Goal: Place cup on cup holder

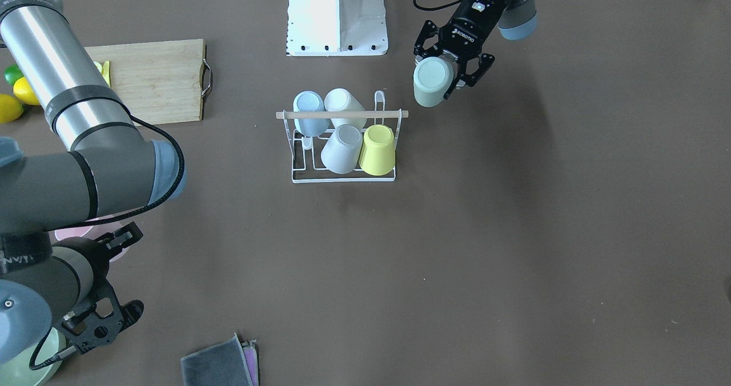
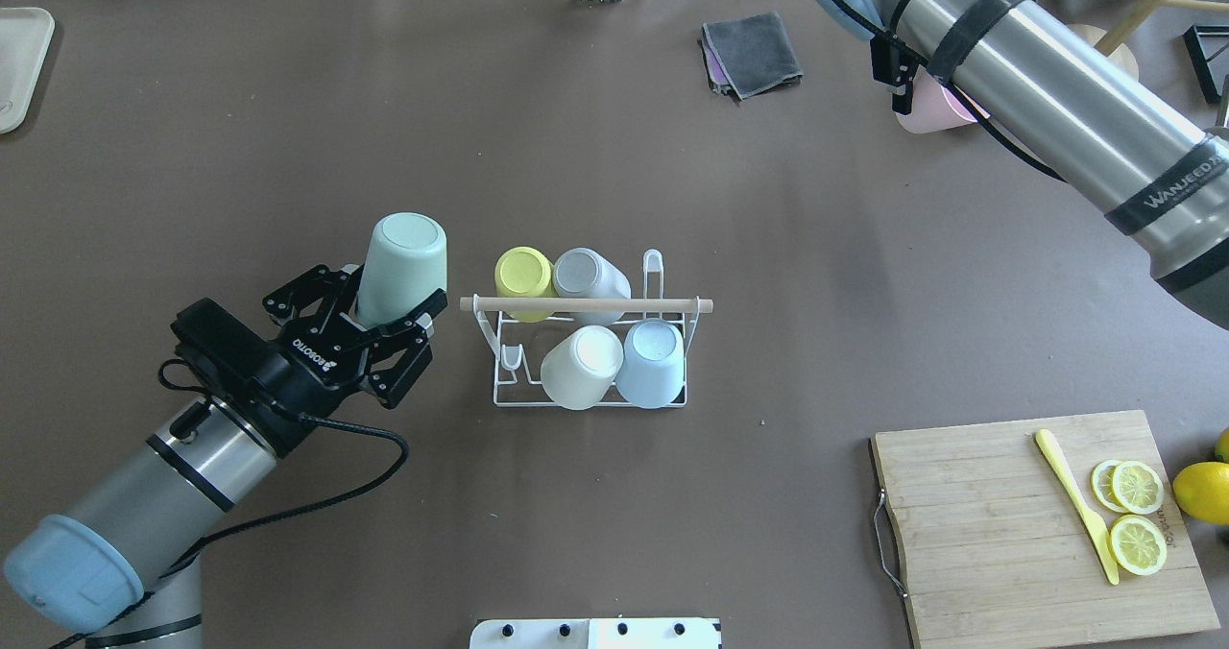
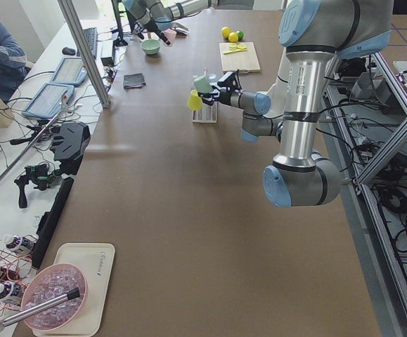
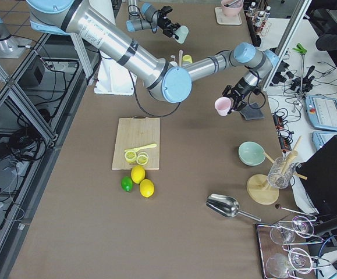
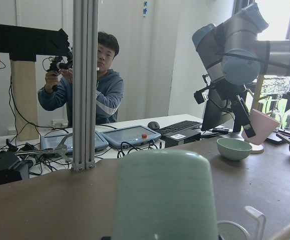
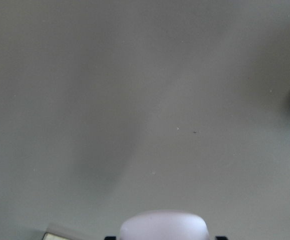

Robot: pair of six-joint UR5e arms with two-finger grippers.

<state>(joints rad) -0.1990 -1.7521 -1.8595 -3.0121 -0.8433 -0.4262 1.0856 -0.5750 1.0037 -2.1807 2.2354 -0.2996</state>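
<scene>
The pale green cup (image 2: 401, 263) hangs bottom-up and tilted just beside the left end of the cup holder (image 2: 480, 303), not touching it. The left end effector (image 2: 394, 296) grips the cup's sides near the mouth. Four cups sit upside down on the holder: a yellow cup (image 2: 523, 273) and a grey cup (image 2: 588, 279) on its far side, and a cream cup (image 2: 581, 366) and a blue cup (image 2: 653, 361) on its near side. A bare peg (image 2: 512, 358) stands at its near left corner. Well beyond the holder to the right, the right end effector (image 4: 233, 100) holds a pink cup (image 4: 222, 106) over the worktop (image 2: 288, 150). A grey cloth (image 2: 752, 51) lies beyond the holder. A cutting board (image 2: 999, 534) with lemon slices (image 2: 1137, 515) lies to its near right.
</scene>
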